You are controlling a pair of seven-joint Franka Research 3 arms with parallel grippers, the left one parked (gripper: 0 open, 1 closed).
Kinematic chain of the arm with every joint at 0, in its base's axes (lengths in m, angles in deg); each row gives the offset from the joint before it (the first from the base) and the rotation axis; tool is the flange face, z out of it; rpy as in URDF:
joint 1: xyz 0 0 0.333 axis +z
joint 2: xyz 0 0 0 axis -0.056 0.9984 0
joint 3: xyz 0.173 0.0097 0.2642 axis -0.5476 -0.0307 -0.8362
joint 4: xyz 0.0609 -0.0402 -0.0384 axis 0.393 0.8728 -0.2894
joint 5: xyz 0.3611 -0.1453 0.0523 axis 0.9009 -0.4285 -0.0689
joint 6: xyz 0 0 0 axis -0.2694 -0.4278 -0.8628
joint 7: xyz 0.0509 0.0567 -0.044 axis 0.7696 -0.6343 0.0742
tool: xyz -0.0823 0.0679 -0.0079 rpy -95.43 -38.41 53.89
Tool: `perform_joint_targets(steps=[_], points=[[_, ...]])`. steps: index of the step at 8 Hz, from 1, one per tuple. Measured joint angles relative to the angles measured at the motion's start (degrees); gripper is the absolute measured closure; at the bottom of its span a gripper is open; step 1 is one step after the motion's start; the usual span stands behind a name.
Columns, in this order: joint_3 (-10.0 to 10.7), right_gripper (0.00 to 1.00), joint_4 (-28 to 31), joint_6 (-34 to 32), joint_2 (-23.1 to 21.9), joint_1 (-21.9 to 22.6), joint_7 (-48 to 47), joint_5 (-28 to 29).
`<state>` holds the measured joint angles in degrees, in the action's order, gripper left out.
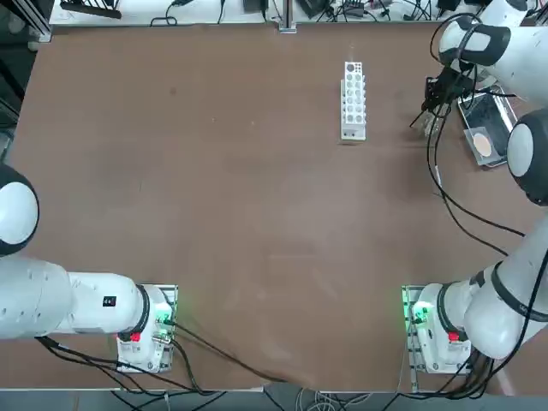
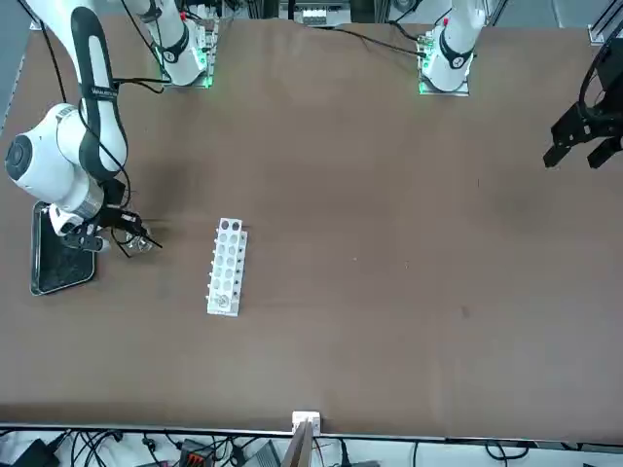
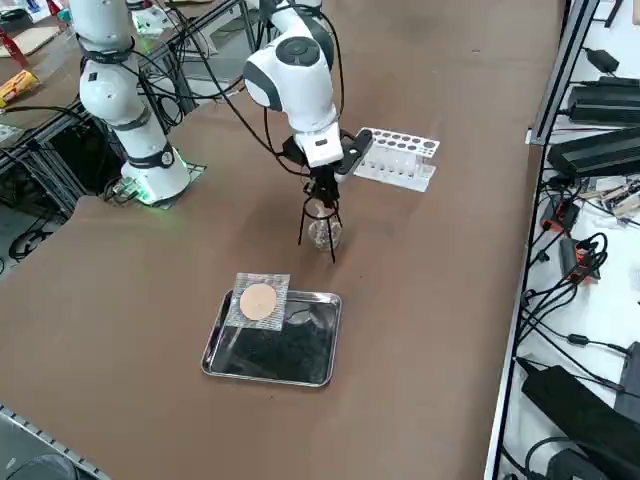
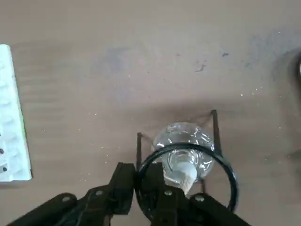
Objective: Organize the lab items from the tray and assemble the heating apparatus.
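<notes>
Brown tabletop (image 1: pixel 214 197) fills most of every view, with cables and equipment along its edges. On it, at the working arm's far end, sits a white test tube rack (image 3: pixel 396 157), and nearer the table's edge a shiny metal tray (image 3: pixel 273 338).

Between the rack and the tray stands the black wire tripod (image 3: pixel 318 226), upright on its thin legs, with the small clear glass burner (image 3: pixel 323 232) sitting on the table inside those legs, beneath the ring. The wrist view looks straight down on this: the burner's round glass body (image 4: pixel 184 146) and its pale wick end show through the ring (image 4: pixel 225 165), which encircles it from above.

The right gripper (image 3: pixel 322 184) hangs directly over the tripod, pointing down at it. Its dark fingers (image 4: pixel 123 186) are drawn close together on one side of the ring, pinching the wire rim between them; the burner lies just beyond the fingertips, under the ring and not touched by them.

The square grey mat (image 3: pixel 259 298) with its round beige centre lies on one corner of the tray, part of it overhanging the rim. It is apart from the gripper, a short way off across bare table. The tray's dark inside otherwise shows only reflections.
</notes>
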<state>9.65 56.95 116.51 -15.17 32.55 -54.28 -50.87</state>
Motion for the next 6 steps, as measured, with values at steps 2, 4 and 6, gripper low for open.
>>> perform_joint_targets(steps=[2, 4, 6], points=[[0.2, 0.58, 0.0, 0.0, 0.2, 0.0, 0.1, 0.0], [0.3, 0.24, -0.3, 0.0, 0.2, -0.1, 0.2, 0.0], [0.4, 0.0, -1.2, -1.0, 0.1, 0.0, 0.2, 0.0]])
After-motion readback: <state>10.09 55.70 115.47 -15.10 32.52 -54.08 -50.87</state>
